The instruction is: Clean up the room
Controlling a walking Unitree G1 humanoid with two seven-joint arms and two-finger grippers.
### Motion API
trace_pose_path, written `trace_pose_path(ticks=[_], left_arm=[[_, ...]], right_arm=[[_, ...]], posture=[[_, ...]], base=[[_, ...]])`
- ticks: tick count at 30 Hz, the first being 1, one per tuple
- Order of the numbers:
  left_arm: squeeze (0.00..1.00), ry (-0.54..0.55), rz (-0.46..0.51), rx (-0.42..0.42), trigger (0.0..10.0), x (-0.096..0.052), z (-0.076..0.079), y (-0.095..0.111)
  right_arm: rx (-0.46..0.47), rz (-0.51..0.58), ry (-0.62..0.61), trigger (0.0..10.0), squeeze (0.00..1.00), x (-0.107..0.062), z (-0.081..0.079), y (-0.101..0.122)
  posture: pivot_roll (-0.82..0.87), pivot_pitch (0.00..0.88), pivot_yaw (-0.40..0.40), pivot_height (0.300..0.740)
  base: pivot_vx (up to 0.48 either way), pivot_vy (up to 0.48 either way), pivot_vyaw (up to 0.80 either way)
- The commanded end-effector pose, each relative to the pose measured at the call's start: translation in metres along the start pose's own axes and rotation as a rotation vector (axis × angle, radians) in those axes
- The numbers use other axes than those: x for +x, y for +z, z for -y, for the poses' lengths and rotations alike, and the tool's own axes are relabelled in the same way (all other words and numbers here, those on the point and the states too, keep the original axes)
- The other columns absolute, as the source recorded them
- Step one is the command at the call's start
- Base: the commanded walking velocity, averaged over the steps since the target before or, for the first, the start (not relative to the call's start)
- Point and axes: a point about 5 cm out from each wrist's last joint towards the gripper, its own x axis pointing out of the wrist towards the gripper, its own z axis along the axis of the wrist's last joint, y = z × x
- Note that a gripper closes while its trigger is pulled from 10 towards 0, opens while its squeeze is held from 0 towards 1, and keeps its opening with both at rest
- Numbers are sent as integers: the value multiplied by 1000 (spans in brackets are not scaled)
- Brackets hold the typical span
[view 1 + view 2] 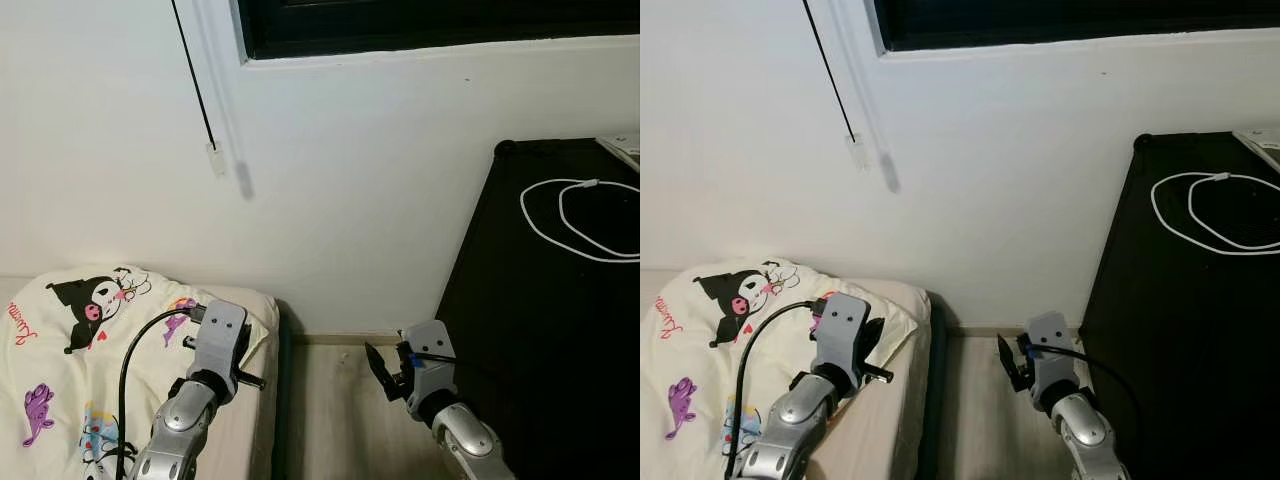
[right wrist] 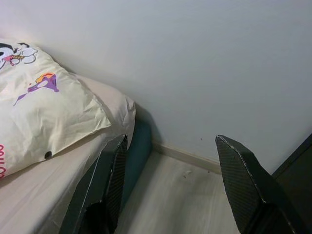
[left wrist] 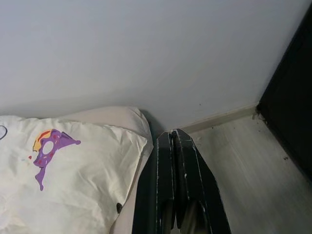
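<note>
A cream pillow (image 1: 70, 350) printed with cartoon figures lies at the head of a bed (image 1: 902, 300) at the lower left. My left gripper (image 3: 171, 132) hovers over the bed's corner beside the pillow, its two black fingers pressed together and shut on nothing. Over the strip of wooden floor (image 1: 335, 420) between bed and cabinet, my right gripper (image 2: 171, 139) stands open with nothing between its fingers. A white cable (image 1: 560, 215) lies coiled on top of the black cabinet (image 1: 530, 340) at the right.
A white wall (image 1: 380, 200) stands close ahead, with a dark window frame (image 1: 420, 25) at the top. A thin black blind cord (image 1: 198, 90) hangs down the wall. The floor gap between bed and cabinet is narrow.
</note>
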Motion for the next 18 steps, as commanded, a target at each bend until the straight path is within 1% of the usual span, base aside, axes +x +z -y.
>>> trace_pose_path(ticks=[1, 10, 11, 13, 15, 18], left_arm=[[0, 10, -31, 19, 10000, -2, -4, -5], [0, 20, -37, 4, 10000, -2, -4, -5], [0, 20, -61, -4, 10000, -2, -4, -7], [0, 20, -67, -5, 10000, -2, -4, -8], [0, 23, -78, -13, 10000, -2, -4, -9], [0, 36, -95, -14, 10000, 0, -8, -10]], right_arm=[[18, -9, -5, 10000, 0, -2, 0, -3], [20, -12, -4, 10000, 0, -3, -1, -3], [20, -13, -2, 10000, 0, -3, -1, -4], [20, -14, -2, 10000, 0, -3, -1, -4], [21, -14, -1, 10000, 0, -3, -1, -4], [22, -14, 1, 10000, 0, -3, -1, -4]], posture=[[-93, 146, 71, 740], [-95, 154, 70, 740], [-95, 154, 70, 740], [-95, 154, 70, 740], [-95, 154, 70, 740], [-95, 159, 66, 740]], base=[[0, -435, 0], [0, -435, 0], [0, -435, 0], [0, -435, 0], [0, 0, 0], [0, 472, 0]])
